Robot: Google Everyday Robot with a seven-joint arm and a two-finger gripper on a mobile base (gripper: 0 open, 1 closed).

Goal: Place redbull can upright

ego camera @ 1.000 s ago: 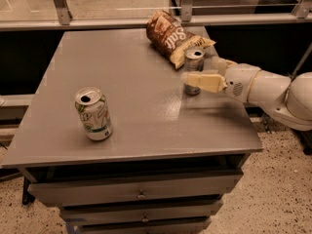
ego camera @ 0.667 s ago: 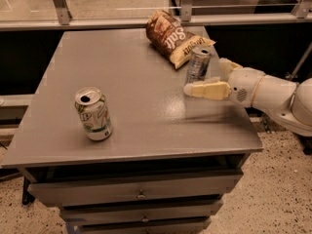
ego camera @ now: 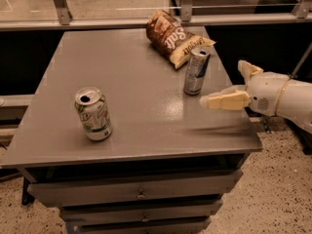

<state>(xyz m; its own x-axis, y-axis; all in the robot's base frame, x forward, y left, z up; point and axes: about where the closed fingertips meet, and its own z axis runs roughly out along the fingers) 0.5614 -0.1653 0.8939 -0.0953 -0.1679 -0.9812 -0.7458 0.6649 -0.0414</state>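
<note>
The redbull can (ego camera: pixel 196 69), slim and silver-and-blue, stands on the grey table (ego camera: pixel 141 116) near its right side, leaning slightly, just in front of a chip bag. My gripper (ego camera: pixel 222 83) is to the right of the can, above the table's right edge. It is open and empty, with a small gap between it and the can. One cream finger (ego camera: pixel 224 101) points left toward the can's base; the other finger (ego camera: pixel 248 68) sits farther back.
A brown chip bag (ego camera: pixel 173 38) lies at the back right of the table, touching or almost touching the can's top. A wider white-and-green soda can (ego camera: pixel 92 113) stands at the front left. Drawers sit below the table front.
The gripper has drawn back to the right, away from the redbull can. The can stands free on the table.
</note>
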